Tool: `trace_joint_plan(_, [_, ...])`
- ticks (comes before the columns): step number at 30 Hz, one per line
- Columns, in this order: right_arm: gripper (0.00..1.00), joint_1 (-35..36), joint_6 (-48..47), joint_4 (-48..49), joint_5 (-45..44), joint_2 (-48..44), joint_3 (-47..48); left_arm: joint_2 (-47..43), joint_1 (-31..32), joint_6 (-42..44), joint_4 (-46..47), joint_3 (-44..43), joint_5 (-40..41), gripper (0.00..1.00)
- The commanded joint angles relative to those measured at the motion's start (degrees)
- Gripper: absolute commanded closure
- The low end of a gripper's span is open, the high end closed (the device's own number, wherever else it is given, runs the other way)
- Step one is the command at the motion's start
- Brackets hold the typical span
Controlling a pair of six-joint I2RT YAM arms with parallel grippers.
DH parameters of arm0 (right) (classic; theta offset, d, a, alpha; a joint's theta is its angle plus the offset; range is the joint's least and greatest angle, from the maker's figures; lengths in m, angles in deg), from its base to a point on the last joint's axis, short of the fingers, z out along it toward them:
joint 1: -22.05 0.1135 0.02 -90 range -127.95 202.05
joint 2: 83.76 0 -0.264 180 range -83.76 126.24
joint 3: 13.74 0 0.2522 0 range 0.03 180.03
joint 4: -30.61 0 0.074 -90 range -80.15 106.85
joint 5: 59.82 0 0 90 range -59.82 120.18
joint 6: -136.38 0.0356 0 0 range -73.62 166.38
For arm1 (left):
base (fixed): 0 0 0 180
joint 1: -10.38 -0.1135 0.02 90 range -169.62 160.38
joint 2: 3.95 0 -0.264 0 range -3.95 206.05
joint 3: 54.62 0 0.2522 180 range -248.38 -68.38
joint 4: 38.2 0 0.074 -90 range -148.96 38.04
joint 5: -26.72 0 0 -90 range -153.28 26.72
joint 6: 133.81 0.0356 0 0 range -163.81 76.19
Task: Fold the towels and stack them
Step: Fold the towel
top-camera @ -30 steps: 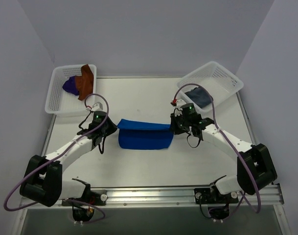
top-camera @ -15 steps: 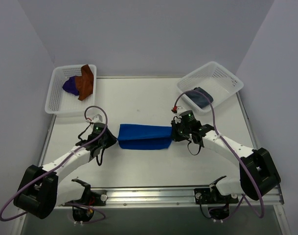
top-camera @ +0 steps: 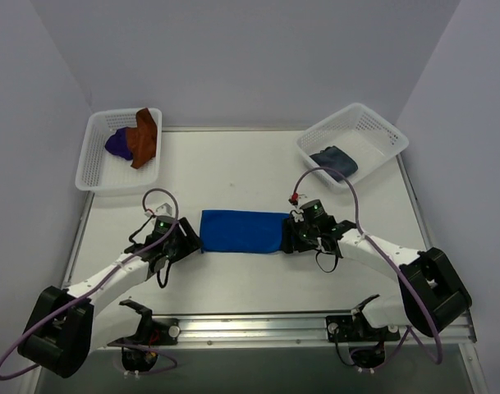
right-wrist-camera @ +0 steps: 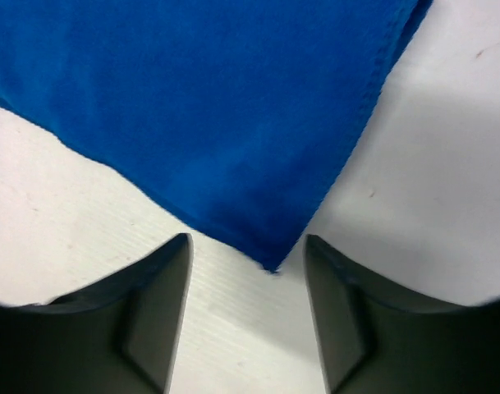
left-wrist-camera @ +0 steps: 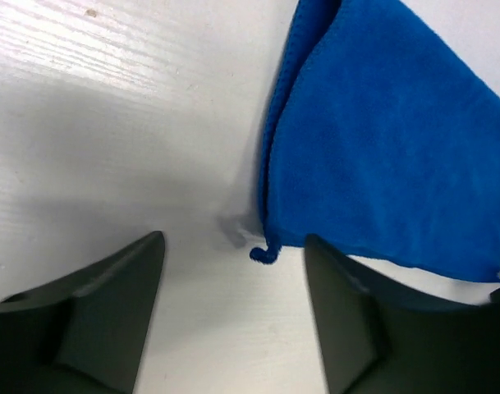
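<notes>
Ok, left gripper (left-wrist-camera: pixel 233 240) and right gripper (right-wrist-camera: pixel 246 240) are sitting open at blue towel (top-camera: pixel 240 231) ends, so retreat straight up, no dragging.

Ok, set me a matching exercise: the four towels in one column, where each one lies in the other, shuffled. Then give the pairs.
Towels:
1. blue towel
2. grey towel
3. rust-brown towel
4. purple towel

Places:
A. right side of the left basket
B. flat on the table, in no basket
C. in the right basket
D. left basket, left of its neighbour

Pairs: 1-B, 2-C, 3-A, 4-D
</notes>
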Motion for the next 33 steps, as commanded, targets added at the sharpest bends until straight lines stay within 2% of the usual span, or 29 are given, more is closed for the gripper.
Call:
trace_joint_plan(1, [0.38,1.7,2.5,-0.3,0.6,-3.5,-1.3,-6.0,0.6,0.4,-6.4,-2.3,0.1,0.31])
trace_joint_plan(3, [0.26,1.9,3.0,-1.1,0.8,-5.0,-1.6,-9.1,0.7,0.8,-9.1,-2.8,0.8,0.02])
trace_joint_plan(4, [0.12,2.1,3.1,-1.2,1.2,-6.7,-1.5,-9.9,0.7,1.3,-9.8,-3.4,1.7,0.06])
trace_joint_plan(5, [0.02,2.1,3.1,-1.4,1.3,-7.6,-1.3,-10.4,0.8,1.6,-10.3,-4.0,2.1,0.06])
trace_joint_plan(8, [0.00,2.1,3.0,-2.0,1.0,-11.2,-0.3,-9.6,0.8,3.8,-11.5,-6.8,2.5,0.06])
trace_joint_plan(14, [0.00,2.0,5.1,-5.3,-5.9,-15.2,1.8,2.3,0.7,8.5,-11.4,-14.5,2.7,0.06])
trace_joint_plan(16, [0.00,1.9,5.7,-5.7,-8.6,-15.3,1.9,7.6,0.6,9.6,-12.2,-16.6,4.6,0.06])
trace_joint_plan(22, [0.00,1.7,7.3,-4.5,-11.1,-12.7,2.3,18.0,0.8,11.9,-10.4,-20.9,3.0,0.06])
trace_joint_plan(24, [0.00,1.5,8.4,-4.2,-11.6,-11.9,2.0,21.0,0.8,12.0,-10.6,-21.9,3.3,0.01])
trace_joint_plan(26, [0.00,1.4,9.2,-4.0,-12.9,-11.5,2.1,22.6,0.8,11.9,-10.4,-22.2,3.8,0.12])
trace_joint_plan(27, [0.00,1.3,9.5,-3.9,-13.2,-11.3,2.0,23.8,0.8,11.8,-10.4,-22.3,3.8,0.23])
trace_joint_plan(29, [0.00,1.2,10.1,-3.9,-14.9,-11.3,2.0,24.7,0.8,11.7,-9.8,-22.9,3.7,0.35])
trace_joint_plan(30, [0.00,1.0,10.2,-3.7,-15.1,-11.3,1.9,25.3,0.9,11.7,-9.4,-22.9,3.3,0.46])
trace_joint_plan(32, [0.00,0.8,10.3,-3.5,-15.6,-11.3,1.7,26.0,1.3,11.6,-8.5,-22.9,3.0,0.56])
trace_joint_plan(33, [0.00,0.8,10.4,-3.4,-15.8,-11.4,1.5,26.1,1.7,11.6,-8.4,-22.9,3.0,0.67])
